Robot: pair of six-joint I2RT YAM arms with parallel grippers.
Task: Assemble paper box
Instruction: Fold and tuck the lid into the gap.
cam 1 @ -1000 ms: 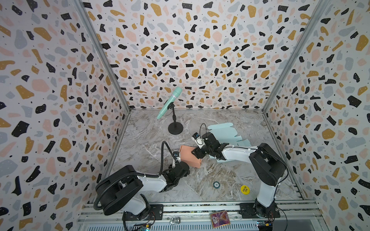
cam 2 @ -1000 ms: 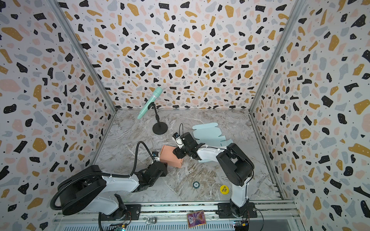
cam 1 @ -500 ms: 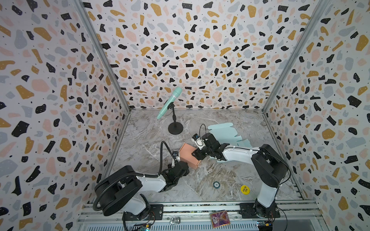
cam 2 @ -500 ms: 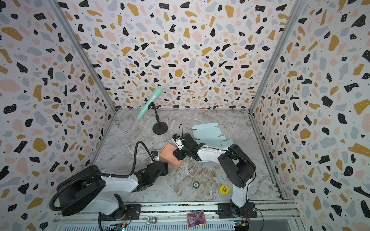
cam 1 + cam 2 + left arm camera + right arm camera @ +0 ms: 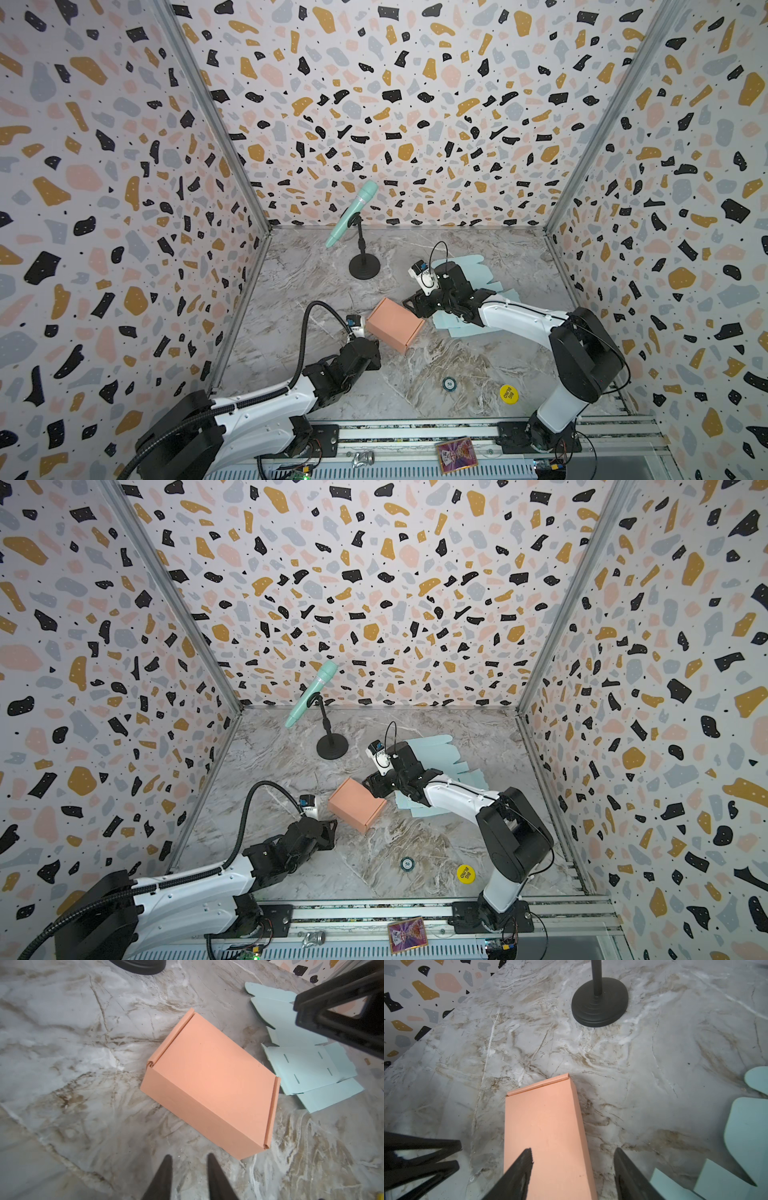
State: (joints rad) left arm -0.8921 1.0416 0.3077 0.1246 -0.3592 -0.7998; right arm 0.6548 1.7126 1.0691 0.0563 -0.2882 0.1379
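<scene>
- Found the box (image 5: 395,324) folded shut and resting on the table, a little nearer the rail than the stand base (image 5: 364,266) and slightly to its right.
- Judged the folding as good as done: lid down, both side rolls tucked, no flap loose in either wrist view.
- Saw the left gripper (image 5: 189,1157) just short of the box's near corner, fingers only narrowly parted, pinching nothing and touching nothing.
- Saw the right gripper (image 5: 573,1149) at the box end farther from the left arm, fingers spread, one over the top face and one past the side; could not tell whether either pressed the card.
- Judged the next move as a last press on the lid or a clean lift away, with the fingers kept from dragging the light box sideways.
- Noted a flat blue blank (image 5: 307,1064) right of the stand base, partly under the right arm; possibly the next piece to fold.
- Got the blank's slots and the tucked rolls most clearly from the left wrist view.
- Got a chip (image 5: 449,383) and a yellow disc (image 5: 508,392), well nearer the rail than the stand base, only from the top views.
</scene>
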